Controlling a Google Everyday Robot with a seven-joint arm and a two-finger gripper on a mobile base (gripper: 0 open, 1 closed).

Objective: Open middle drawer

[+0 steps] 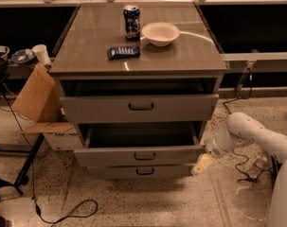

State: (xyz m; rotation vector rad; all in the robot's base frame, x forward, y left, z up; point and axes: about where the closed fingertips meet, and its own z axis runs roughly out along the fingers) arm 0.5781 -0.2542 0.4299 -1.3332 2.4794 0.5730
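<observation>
The grey cabinet has three drawers. The middle drawer (140, 156) has a low flat front with a small dark bar handle and stands pulled out, its dark tray showing above the front. The taller top drawer (139, 107) is also pulled out a little. The bottom drawer (144, 171) is almost closed. My gripper (201, 164) is at the end of the white arm (256, 136), low at the right corner of the middle drawer's front, beside it and clear of the handle.
On the cabinet top (181, 56) stand a blue can (131, 21), a white bowl (160, 33) and a dark snack bag (123, 52). A cardboard box (39, 103) sits left of the cabinet. Cables (62, 207) lie on the speckled floor. A black stand leg (24, 169) is at left.
</observation>
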